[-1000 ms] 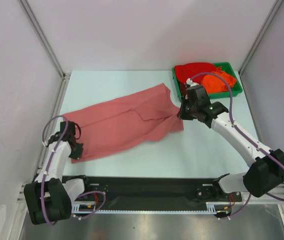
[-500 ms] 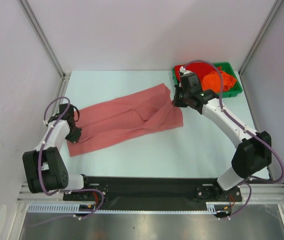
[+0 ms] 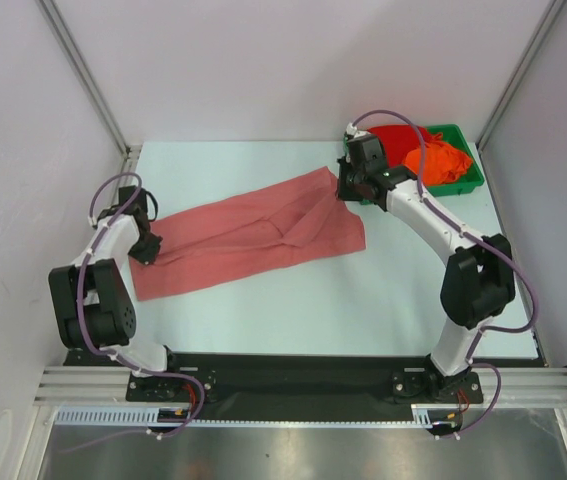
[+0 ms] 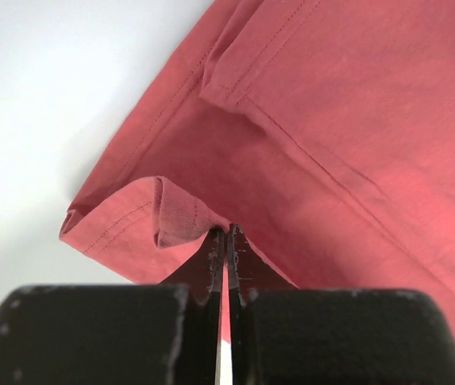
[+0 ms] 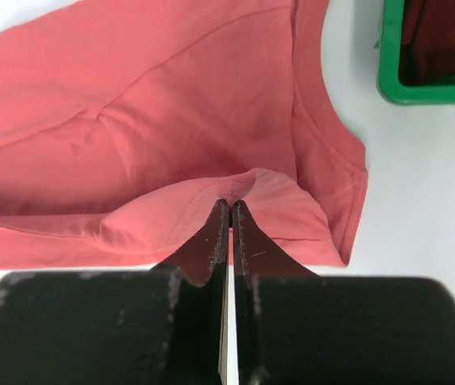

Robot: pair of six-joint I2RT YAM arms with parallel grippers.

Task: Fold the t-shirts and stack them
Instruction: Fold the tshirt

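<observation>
The salmon t-shirt (image 3: 243, 240) lies folded lengthwise across the table from lower left to upper right. My left gripper (image 3: 144, 245) is shut on its left hem, and the pinched cloth fold shows in the left wrist view (image 4: 180, 218) at my left gripper's tips (image 4: 225, 233). My right gripper (image 3: 345, 193) is shut on the shirt's upper right edge, and the lifted fold shows in the right wrist view (image 5: 243, 186) at my right gripper's tips (image 5: 230, 205). The bright red t-shirt (image 3: 395, 139) and the orange t-shirt (image 3: 436, 160) lie bunched in the green tray (image 3: 473, 180).
The green tray stands at the back right corner, its edge also in the right wrist view (image 5: 387, 80). Frame posts and white walls close in the table on left, back and right. A black rail runs along the near edge.
Both grippers have moved toward the back with the salmon shirt's edges, folding it over into a narrower band. The right gripper now sits close to the green tray.
</observation>
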